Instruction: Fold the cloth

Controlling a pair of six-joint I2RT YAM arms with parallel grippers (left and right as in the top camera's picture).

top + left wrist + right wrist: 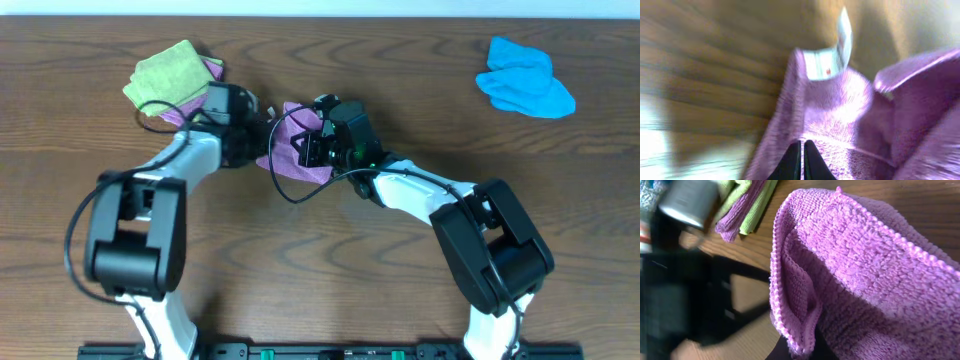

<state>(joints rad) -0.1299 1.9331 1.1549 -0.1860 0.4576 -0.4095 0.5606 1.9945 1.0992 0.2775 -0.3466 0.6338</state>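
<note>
I'm pinching the cloth (297, 135) with both. My left end effector (802, 159) is clamped shut on the fabric right at its tips, with the white label (832, 57) ahead of it. My right end effector (801, 352) is closed on a stitched edge fold. The cloth is hanging bunched between the two, apparently off the desk (400, 60). It's behaving light, limp and fuzzy, sagging wherever it's unsupported. I'm judging the hemmed corners the best hold, pinched deep, since the pile may slip.
</note>
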